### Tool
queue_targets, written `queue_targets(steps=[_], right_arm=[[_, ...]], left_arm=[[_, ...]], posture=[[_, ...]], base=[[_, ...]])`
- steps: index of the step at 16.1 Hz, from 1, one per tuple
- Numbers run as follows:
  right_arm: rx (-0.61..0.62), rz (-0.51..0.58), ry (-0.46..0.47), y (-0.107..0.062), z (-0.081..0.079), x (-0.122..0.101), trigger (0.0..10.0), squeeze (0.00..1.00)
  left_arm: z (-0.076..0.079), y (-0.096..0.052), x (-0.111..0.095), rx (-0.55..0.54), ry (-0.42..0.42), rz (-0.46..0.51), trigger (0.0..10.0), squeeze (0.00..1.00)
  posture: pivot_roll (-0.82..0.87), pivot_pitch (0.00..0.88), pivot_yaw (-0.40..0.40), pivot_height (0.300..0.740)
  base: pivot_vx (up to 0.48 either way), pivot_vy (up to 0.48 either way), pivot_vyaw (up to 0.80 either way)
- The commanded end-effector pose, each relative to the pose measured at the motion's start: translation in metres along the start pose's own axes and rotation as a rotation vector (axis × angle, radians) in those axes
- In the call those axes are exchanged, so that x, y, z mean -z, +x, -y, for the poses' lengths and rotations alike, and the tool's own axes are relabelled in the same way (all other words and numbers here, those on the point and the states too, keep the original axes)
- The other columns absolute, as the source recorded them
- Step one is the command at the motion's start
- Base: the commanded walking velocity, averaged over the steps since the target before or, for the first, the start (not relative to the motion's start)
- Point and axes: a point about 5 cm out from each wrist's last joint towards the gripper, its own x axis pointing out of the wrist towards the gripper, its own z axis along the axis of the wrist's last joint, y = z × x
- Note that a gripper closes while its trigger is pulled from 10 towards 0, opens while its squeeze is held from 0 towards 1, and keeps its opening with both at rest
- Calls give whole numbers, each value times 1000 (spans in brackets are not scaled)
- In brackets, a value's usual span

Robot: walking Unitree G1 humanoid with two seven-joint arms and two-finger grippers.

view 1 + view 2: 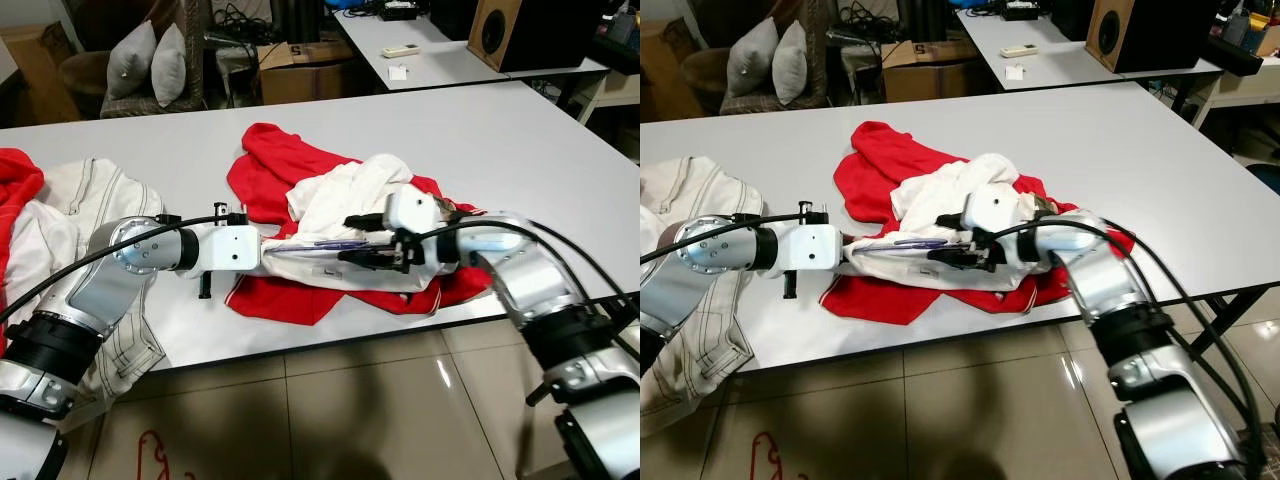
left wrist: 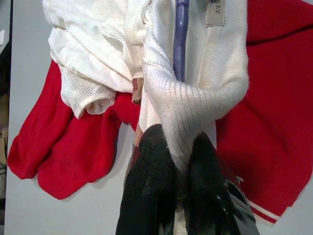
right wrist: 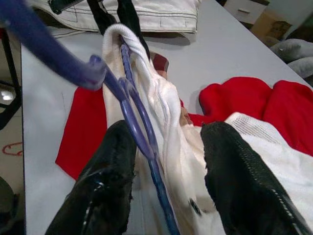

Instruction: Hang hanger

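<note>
Left hand (image 2: 181, 166): pinching white knit garment (image 1: 340, 200). Right hand (image 3: 166, 147): spread around thin blue plastic hanger (image 3: 137, 112). Risk: hanger slipping out, unclamped.

Two silver robot arms, each ending in one two-fingered black gripper: left gripper (image 2: 178, 196), right gripper (image 3: 166, 166). One slim blue-purple plastic hanger (image 3: 132, 105), centre of frame. One white knit garment (image 1: 345, 200) draped over it. One red fabric garment (image 1: 275, 160) beneath, mid-table. One cream stitched jacket (image 1: 85, 205) at left. Two white tables: near table (image 1: 500, 130), far table (image 1: 450, 60) at upper right. Two grey cushions (image 1: 150, 60), upper left. One wooden speaker box (image 1: 500, 30), upper right.
</note>
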Motion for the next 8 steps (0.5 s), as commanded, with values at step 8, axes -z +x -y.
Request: queue_targets(steps=[8], right_arm=[[-63, -21, 1, 14, -3, 0, 0, 0]], left_arm=[[-4, -3, -2, -6, 23, -6, 0, 0]], posture=[[88, 0, 70, 740]], base=[[0, 0, 0]])
